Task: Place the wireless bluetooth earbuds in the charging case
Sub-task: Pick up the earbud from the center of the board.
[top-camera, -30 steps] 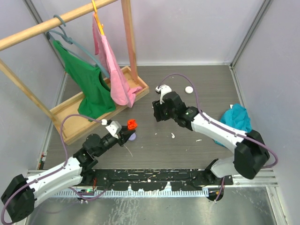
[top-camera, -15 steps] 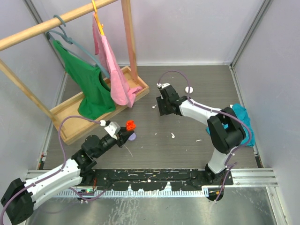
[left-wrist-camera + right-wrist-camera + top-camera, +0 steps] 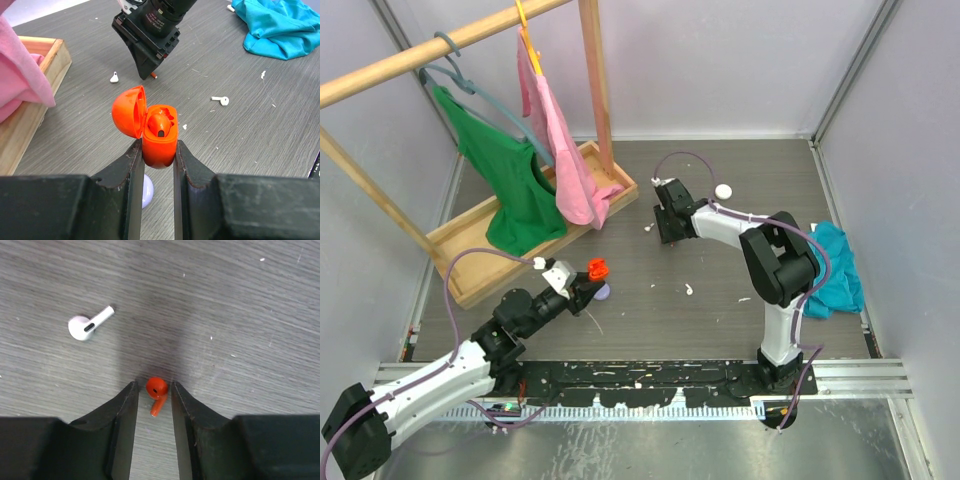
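Left wrist view: the left gripper point(image 3: 156, 150) is clamped on the lower half of the orange charging case point(image 3: 160, 144), one finger pressed to each side.
Case lid: swung open to the left, joined to the case at its rim.
Case contents: one seated earbud point(image 3: 160, 122), orange, sits in the opening; whether there is a second one beside it cannot be told.
Under the case: a pale lilac round case point(image 3: 148, 192) lies on the desk point(image 3: 75, 135), partly hidden by the fingers.
Right gripper point(image 3: 153, 385): down at the desk, its fingers apart by a narrow gap.
Between those fingers: the loose orange earbud point(image 3: 156, 390) lies flat with its stem toward the camera. Thin strips of desk show on both sides, so contact cannot be confirmed.
Beside it: a white earbud point(image 3: 88, 324) lies up and to the left, apart from the gripper.
Arms from above: the right gripper is at mid-desk, well apart from the left gripper nearer the bases.
Between the arms: a second white bud point(image 3: 689, 290).
White round case point(image 3: 723, 191): just beside the right arm, on its far side.
Wooden tray point(image 3: 468, 268): holds the foot of a clothes rack; a green garment point(image 3: 515, 190) and a pink garment point(image 3: 565, 170) hang down into it.
Teal cloth point(image 3: 835, 265): bunched at the desk's right edge.
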Motion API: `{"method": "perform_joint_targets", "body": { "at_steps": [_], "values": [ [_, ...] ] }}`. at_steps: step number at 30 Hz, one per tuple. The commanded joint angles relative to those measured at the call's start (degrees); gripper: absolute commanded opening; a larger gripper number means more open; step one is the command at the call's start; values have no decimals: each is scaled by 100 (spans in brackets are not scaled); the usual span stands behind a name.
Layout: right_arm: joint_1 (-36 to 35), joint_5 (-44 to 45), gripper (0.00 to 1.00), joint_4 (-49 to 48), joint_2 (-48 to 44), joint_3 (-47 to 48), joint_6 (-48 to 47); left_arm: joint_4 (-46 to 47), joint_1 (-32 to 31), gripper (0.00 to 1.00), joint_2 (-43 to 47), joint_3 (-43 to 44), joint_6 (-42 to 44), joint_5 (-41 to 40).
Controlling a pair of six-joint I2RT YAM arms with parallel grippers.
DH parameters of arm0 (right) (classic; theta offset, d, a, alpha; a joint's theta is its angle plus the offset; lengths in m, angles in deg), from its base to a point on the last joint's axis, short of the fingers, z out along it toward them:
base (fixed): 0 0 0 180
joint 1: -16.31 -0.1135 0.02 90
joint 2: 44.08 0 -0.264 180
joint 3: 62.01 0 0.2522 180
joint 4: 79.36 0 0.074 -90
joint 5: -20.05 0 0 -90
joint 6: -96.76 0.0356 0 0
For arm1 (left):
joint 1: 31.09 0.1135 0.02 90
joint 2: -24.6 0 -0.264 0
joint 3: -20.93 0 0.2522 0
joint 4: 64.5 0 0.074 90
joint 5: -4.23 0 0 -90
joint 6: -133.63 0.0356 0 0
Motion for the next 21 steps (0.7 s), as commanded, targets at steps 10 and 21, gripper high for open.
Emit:
{"method": "perform_joint_targets", "body": {
  "at_steps": [10,21],
  "values": [
    [-68,-113,20,312,-281,-147,89,229,20,0,67,8,-117,42],
    [-746,-229,21,1086,-975,-671,117,235,23,0,88,24,-163,121]
  ]
}}
